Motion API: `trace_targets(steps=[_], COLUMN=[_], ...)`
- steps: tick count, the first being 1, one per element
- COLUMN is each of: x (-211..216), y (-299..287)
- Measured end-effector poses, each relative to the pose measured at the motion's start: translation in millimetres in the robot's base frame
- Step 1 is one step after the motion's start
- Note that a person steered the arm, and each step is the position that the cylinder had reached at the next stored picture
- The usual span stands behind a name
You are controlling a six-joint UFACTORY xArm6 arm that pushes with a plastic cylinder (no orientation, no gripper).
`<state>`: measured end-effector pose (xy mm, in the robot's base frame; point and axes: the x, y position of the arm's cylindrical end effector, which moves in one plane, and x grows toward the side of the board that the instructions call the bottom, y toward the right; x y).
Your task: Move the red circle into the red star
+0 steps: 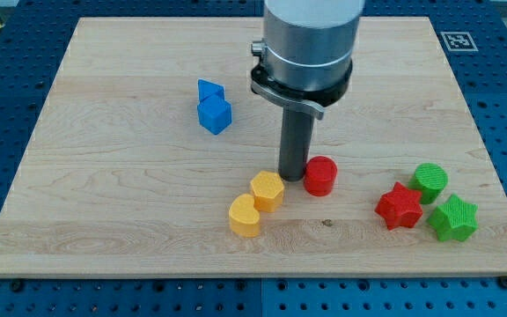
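The red circle (320, 175) is a short red cylinder on the wooden board, right of centre. The red star (400, 207) lies further to the view's right and a little lower, well apart from the circle. My tip (292, 177) stands on the board directly at the circle's left side, touching it or almost so. The rod rises into the grey arm body at the view's top.
A yellow hexagon (268, 190) sits just below-left of my tip, with a yellow heart (245, 216) beside it. A green circle (429, 181) and green star (452, 218) flank the red star on its right. Two blue blocks (212, 107) lie at upper left.
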<state>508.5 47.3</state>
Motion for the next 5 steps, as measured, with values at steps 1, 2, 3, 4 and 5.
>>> trace_targets(steps=[1,2,3,4,5], x=[3,9,22,37,68], y=[22,43,52,52,43])
